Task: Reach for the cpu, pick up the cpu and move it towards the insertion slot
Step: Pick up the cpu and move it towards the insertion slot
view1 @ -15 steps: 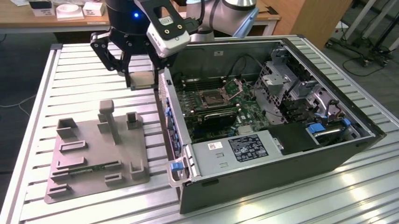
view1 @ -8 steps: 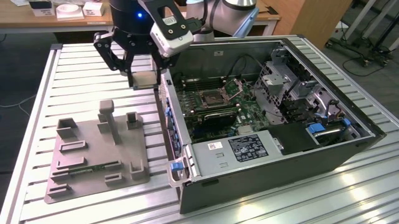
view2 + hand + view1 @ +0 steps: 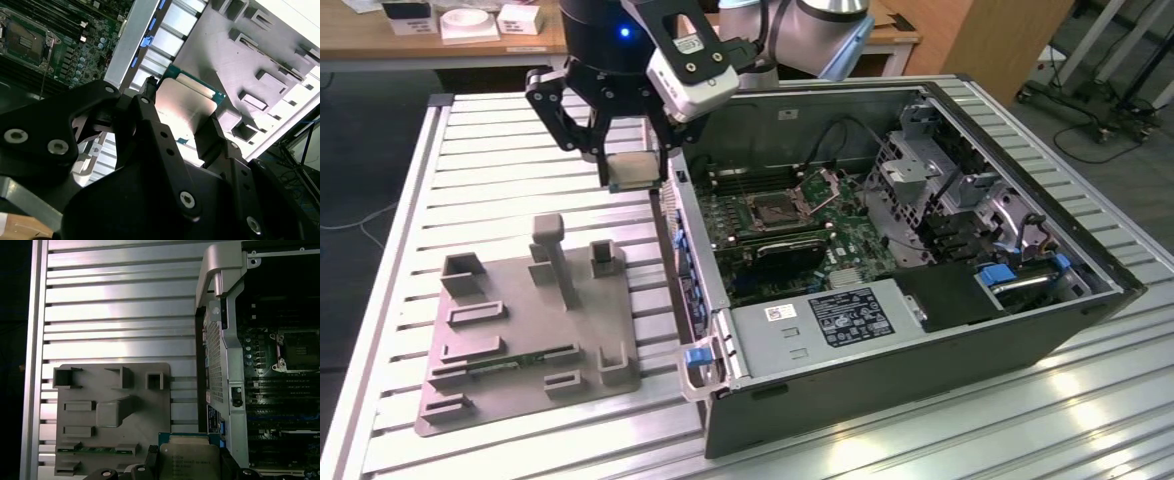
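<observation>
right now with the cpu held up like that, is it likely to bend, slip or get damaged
The cpu looks like a flat chip with a metal top, so it is probably stiff and light, unlikely to bend. The gripper pinches it by its edges, clear of the grey tray, and that smooth metal may slip if bumped. It hangs near the computer case wall, so a knock seems the main risk.

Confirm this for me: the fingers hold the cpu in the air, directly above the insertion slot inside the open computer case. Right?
Not quite. The gripper does hold the cpu in the air, but it is outside the computer case, over the slatted table beside the case wall. The insertion slot lies further toward the exterior view's right.
</observation>
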Tool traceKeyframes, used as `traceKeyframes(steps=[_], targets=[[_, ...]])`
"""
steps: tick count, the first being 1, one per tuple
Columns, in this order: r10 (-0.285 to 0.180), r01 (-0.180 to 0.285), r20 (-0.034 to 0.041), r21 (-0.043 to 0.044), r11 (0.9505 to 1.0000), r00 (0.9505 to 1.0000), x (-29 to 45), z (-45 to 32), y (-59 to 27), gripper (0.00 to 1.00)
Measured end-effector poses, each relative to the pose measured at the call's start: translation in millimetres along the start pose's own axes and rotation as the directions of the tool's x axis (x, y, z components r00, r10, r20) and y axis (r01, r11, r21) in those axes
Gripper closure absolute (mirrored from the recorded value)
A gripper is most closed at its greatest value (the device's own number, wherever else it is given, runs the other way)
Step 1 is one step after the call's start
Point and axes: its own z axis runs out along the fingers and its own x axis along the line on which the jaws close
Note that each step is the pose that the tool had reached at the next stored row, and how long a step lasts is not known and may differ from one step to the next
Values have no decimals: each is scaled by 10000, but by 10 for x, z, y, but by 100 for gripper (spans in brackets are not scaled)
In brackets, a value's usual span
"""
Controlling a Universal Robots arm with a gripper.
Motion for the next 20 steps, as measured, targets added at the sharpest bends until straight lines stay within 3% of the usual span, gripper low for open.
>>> traceKeyframes(steps=[9, 20], targets=[[0, 0, 0, 0, 10000, 10000, -54, 0, 5, 45], [0, 0, 0, 0, 10000, 10000, -182, 1, 22, 45]])
